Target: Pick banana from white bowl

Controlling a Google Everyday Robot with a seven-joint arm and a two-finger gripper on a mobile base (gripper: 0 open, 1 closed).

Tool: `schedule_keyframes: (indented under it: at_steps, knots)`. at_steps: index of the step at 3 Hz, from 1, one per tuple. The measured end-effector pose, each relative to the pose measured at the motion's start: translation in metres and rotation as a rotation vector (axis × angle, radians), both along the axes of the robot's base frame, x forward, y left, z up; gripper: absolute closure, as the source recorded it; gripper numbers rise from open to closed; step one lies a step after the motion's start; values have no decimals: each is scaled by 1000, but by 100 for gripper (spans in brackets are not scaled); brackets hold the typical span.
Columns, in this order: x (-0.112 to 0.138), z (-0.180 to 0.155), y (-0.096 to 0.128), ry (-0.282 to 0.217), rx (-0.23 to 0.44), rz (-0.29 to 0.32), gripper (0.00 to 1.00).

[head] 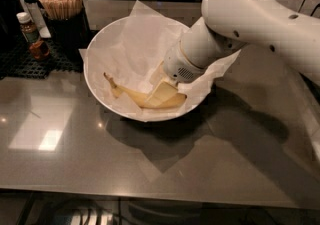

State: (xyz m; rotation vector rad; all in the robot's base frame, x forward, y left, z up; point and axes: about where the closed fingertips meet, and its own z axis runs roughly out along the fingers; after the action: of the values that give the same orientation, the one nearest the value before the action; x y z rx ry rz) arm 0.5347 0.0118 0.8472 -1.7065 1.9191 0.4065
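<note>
The white bowl [92, 85] stands on the grey counter, lined with crinkled white paper [142, 39] whose corners stick out over the rim. The yellow banana [129, 94] lies along the bowl's near inner wall, with its brownish stem pointing up and to the left. My gripper [162, 94] reaches down into the bowl from the right and sits right on the banana's middle, covering part of it. The white wrist [187, 64] hides the bowl's right inner side.
A black holder of wooden sticks [61, 3] and a small brown bottle [27, 28] stand on a black mat [20, 61] at the back left. My bulky white arm [255, 14] spans the right side. The glossy counter [150, 169] stretches toward the near edge.
</note>
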Motion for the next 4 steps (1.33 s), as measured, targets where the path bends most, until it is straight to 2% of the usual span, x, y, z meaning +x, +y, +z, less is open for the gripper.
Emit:
schedule_keyframes:
  at_steps: [1,2,3,4]
  knots:
    - [-4,-16,4,34,9,8,80]
    - [-5,-16,4,44,11,10,91]
    - [-6,-18,6,60,14,13,100]
    - [-6,-16,6,60,14,13,100]
